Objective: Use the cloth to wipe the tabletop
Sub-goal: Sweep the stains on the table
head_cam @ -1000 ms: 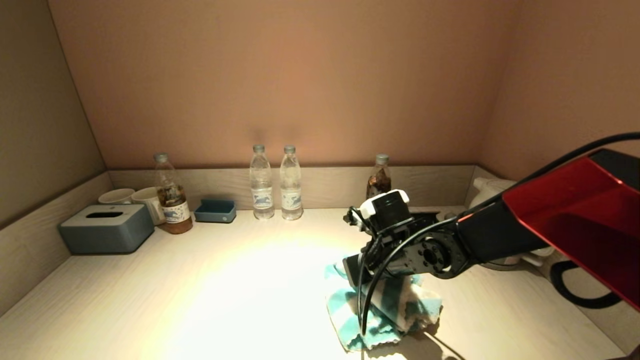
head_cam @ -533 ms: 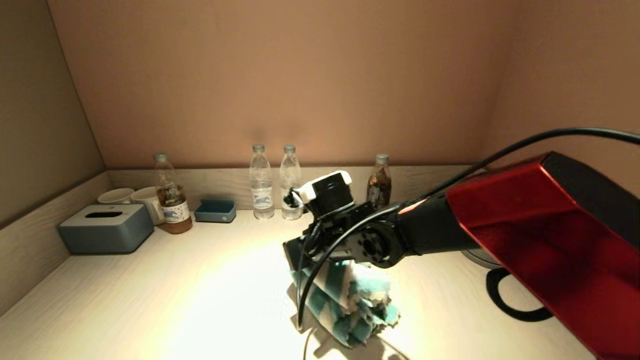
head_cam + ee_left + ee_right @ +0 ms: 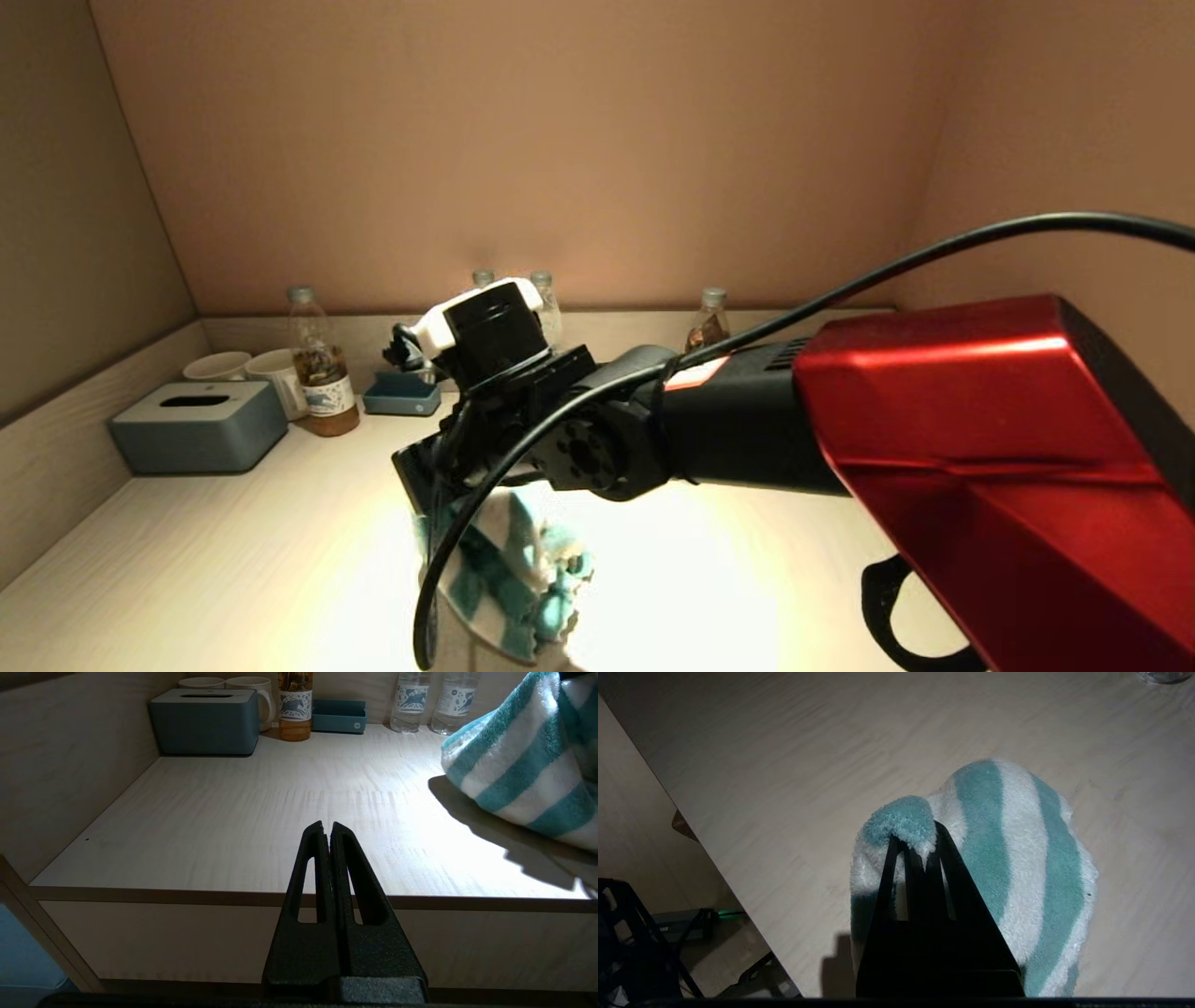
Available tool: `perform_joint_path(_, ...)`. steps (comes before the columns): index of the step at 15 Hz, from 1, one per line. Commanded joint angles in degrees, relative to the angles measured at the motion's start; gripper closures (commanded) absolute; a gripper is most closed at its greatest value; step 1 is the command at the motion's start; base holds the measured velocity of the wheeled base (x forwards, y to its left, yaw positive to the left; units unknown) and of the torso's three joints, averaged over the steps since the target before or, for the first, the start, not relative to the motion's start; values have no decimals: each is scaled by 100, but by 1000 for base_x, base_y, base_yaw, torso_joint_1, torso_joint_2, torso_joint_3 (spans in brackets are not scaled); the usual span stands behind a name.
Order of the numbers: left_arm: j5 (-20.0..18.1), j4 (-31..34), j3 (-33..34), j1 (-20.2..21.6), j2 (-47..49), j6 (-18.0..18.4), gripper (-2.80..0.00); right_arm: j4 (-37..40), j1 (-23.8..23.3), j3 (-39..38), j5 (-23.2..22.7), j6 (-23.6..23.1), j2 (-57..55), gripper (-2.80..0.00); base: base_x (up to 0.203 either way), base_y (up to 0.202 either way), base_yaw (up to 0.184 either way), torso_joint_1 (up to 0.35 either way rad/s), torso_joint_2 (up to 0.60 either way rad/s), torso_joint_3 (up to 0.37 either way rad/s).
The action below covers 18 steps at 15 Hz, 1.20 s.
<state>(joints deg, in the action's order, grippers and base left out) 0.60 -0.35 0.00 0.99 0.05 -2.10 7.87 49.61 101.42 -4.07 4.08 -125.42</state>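
Cloth (image 3: pixel 509 583): striped teal-and-white terry, which we judge soft, light and floppy; it bunches, so a pinch on a gathered fold suits it best.
Head view: right gripper (image 3: pixel 425 490) holds the cloth up above the tabletop (image 3: pixel 233 560) near its front middle. Along the back wall we see a tissue box (image 3: pixel 199 426), 2 mugs (image 3: pixel 252 369), a tea bottle (image 3: pixel 317 378) and a blue tray (image 3: pixel 401 396), all well apart from the cloth.
Left wrist view: left gripper (image 3: pixel 327 833) hangs parked off the table's front edge, fingers pressed together on nothing; the cloth (image 3: pixel 523 760) hangs to one side.
Right wrist view: right gripper (image 3: pixel 917 842) is clamped on a teal fold of the cloth (image 3: pixel 1017 858), close to the table edge.
Obstruction: we judge only the back-row items limit a far sweep.
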Motion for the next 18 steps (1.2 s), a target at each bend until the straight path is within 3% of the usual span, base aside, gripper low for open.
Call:
perform_joint_path(1, 2, 0, 0, -2, 4, -1, 0, 78, 144, 170, 3, -341, -45, 0, 0, 0, 0, 0, 0, 0)
perform_joint_path(8, 2, 0, 0, -2, 4, -1, 0, 92, 391, 474, 31, -460, -300, 0, 0, 0, 0, 0, 0, 0)
perform_joint_path(11, 2, 0, 0, -2, 4, -1, 0, 58, 361, -243, 122, -289, -638, 0, 0, 0, 0, 0, 0, 0)
perform_joint_path(18, 2, 0, 0, -2, 4, -1, 0, 57, 259, -421, 161, -180, -897, 0, 0, 0, 0, 0, 0, 0)
